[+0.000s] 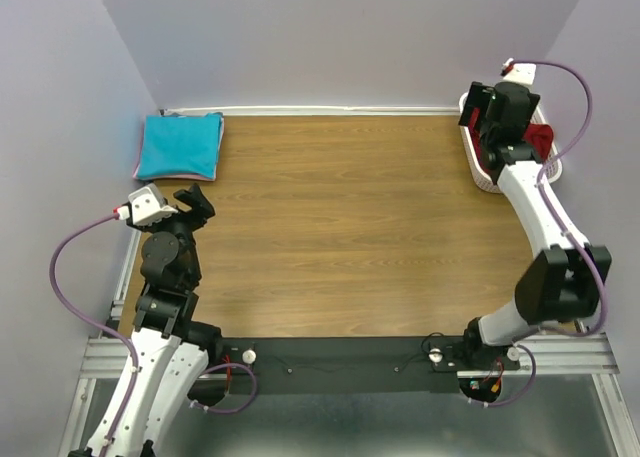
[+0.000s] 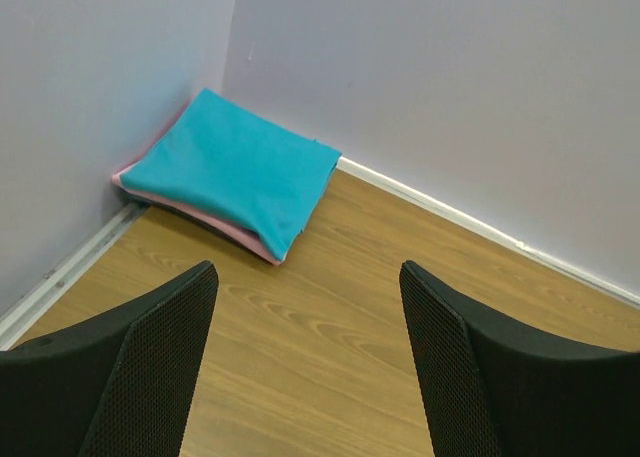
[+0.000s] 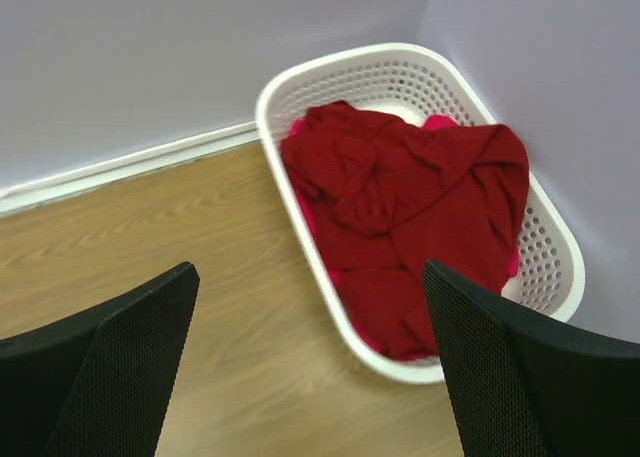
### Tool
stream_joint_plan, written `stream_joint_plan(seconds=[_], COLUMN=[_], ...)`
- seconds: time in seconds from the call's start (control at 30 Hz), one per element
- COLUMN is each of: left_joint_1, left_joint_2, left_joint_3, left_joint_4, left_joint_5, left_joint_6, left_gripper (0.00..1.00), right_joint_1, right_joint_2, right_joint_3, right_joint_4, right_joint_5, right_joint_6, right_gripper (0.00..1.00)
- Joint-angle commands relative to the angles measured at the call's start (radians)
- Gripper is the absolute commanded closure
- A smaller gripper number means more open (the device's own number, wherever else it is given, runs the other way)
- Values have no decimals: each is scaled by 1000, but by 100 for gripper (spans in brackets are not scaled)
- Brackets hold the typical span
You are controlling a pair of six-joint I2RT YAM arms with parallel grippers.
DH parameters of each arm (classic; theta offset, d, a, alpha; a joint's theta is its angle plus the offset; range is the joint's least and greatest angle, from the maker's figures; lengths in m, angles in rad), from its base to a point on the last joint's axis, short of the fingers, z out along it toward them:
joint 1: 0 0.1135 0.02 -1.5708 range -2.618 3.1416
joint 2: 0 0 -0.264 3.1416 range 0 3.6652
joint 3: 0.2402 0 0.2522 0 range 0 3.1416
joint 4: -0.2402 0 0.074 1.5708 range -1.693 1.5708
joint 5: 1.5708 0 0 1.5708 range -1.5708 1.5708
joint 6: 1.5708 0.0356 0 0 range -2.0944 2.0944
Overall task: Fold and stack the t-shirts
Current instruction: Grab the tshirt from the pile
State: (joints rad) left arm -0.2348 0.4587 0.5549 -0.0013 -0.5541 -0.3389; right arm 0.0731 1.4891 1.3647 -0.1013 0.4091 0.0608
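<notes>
A folded turquoise t-shirt (image 1: 178, 145) (image 2: 235, 167) lies in the far left corner on top of a pale pink folded cloth (image 2: 215, 224). My left gripper (image 1: 196, 201) (image 2: 305, 272) hovers open just short of this stack, with only bare wood between its fingers. A crumpled dark red t-shirt (image 3: 420, 207) (image 1: 540, 139) fills the white latticed basket (image 3: 330, 67) (image 1: 480, 172) at the far right. A brighter pinkish-red t-shirt (image 3: 318, 239) peeks out beneath it. My right gripper (image 1: 484, 135) (image 3: 310, 269) hangs open over the basket's near left rim, holding nothing.
Lilac walls close the table on the left, back and right, with a white strip (image 1: 320, 110) along the back edge. The wooden tabletop (image 1: 350, 227) stretches between the stack and the basket. The arm bases sit on a black rail (image 1: 340, 355) at the near edge.
</notes>
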Motion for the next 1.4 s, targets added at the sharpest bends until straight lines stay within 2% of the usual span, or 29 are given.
stream_joint_plan(seconds=[0.0, 0.3, 0.63, 0.67, 0.7, 0.77, 0.8, 0.87, 0.9, 1.17, 1.37], left_joint_1=[3, 2, 2, 2, 3, 3, 3, 3, 3, 3, 3], left_joint_2=[-28, -26, 41, 47, 64, 81, 84, 90, 93, 67, 46], left_joint_3=[0, -4, 2, 3, 5, 10, 11, 11, 10, 10, 8], left_joint_4=[20, 26, 26, 26, 26, 24, 26, 26, 27, 23, 21], left_joint_5=[31, 39, 33, 31, 28, 28, 28, 31, 33, 36, 45], left_joint_6=[20, 26, 29, 31, 32, 32, 32, 32, 32, 31, 29], left_gripper=[18, 18, 18, 18, 18, 18, 18, 18, 18, 18, 18], right_joint_1=[-114, -240, -341, -346, -355, -363, -363, -363, -363, -343, -225], right_joint_2=[166, 446, 665, 687, 695, 697, 692, 675, 648, 403, 213], right_joint_3=[107, 229, 281, 281, 286, 286, 286, 289, 292, 332, 428], right_joint_4=[-5, -29, -60, -60, -61, -63, -63, -66, -69, -77, -77], right_joint_5=[-19, -15, -130, -156, -171, -196, -199, -201, -196, -257, -230], right_joint_6=[83, 117, 146, 140, 126, 122, 119, 122, 126, 125, 4], right_gripper=[0, 0, 0, 4, 19, 37, 61, 82, 99, 99, 99])
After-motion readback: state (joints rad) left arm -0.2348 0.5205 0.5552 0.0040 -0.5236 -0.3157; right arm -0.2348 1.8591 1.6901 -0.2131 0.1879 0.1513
